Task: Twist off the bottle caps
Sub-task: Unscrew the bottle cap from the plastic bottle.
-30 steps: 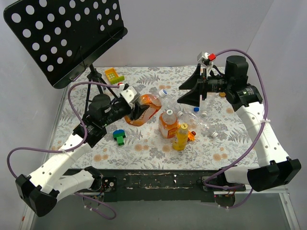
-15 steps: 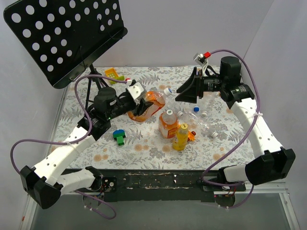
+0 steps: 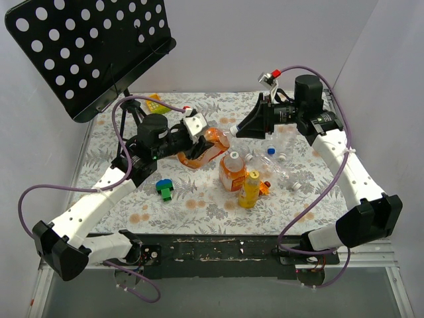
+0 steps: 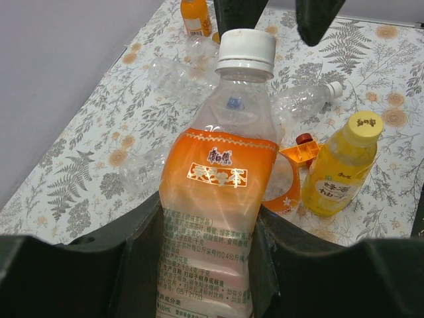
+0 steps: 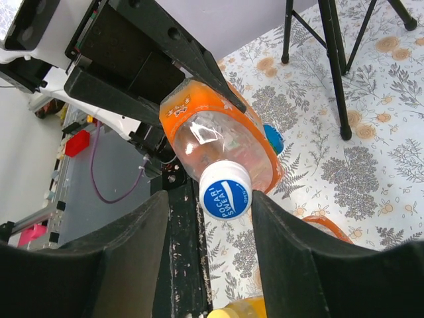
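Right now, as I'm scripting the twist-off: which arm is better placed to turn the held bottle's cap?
Right. The right end effector, open, straddles the white round plastic cap of the orange-labelled clear plastic bottle, which the left end effector grips around the body.

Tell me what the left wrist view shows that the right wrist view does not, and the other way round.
Only the left wrist view shows the clear empty bottles lying on the table and a small orange bottle beyond them. Only the right wrist view shows the blue print on top of the white cap and the stand legs. Both show the orange-labelled bottle clamped in the left gripper, its cap on and sitting between the open fingers of the right gripper.
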{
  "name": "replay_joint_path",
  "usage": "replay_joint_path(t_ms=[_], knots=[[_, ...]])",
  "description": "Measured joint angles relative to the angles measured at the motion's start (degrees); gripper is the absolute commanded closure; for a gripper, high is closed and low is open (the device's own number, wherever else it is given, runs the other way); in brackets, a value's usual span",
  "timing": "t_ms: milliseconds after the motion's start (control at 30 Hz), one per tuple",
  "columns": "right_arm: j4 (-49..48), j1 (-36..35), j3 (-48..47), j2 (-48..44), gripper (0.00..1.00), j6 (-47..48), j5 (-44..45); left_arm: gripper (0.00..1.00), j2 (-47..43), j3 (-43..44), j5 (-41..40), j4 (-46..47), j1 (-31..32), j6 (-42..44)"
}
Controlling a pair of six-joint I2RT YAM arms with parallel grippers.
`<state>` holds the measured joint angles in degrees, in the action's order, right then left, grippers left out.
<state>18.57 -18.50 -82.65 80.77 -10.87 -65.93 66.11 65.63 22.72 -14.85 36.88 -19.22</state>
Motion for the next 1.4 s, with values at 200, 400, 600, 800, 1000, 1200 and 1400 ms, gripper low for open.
replay_joint_path(t_ms=[200, 400, 600, 800, 1000, 1200, 1400], knots=[[1.36, -0.5, -0.5, 0.61, 0.51, 1.27, 0.68, 1.0, 0.0, 0.42, 0.74, -0.87, 0.0, 0.39], [3.13, -1.44, -0.66, 1.38, 0.72, 3.43, 1.95, 1.0, 0.0, 0.44, 1.31, -2.03, 0.0, 0.42], [5.84, -1.62, -1.92, 1.88, 0.99, 7.04, 1.42, 1.0, 0.02, 0.87, 1.57, -3.08, 0.0, -0.2], [20.61, -3.61, -10.6, 4.48, 0.99, 27.15, 0.7, 1.0, 0.33, 3.78, 4.37, -8.26, -0.74, -3.67], [42.21, -10.12, -18.71, 4.68, 0.99, 64.28, 5.75, 1.0, -0.26, 5.6, 14.99, -15.67, -3.61, -7.39], [51.71, -17.27, -16.5, 1.55, 0.99, 85.29, 14.01, 1.0, -0.24, 4.55, 26.84, -22.23, -5.27, -10.34], [50.97, -17.92, -14.88, 1.55, 0.99, 85.79, 13.86, 1.0, -1.92, 1.86, 27.65, -20.59, -5.64, -11.21]])
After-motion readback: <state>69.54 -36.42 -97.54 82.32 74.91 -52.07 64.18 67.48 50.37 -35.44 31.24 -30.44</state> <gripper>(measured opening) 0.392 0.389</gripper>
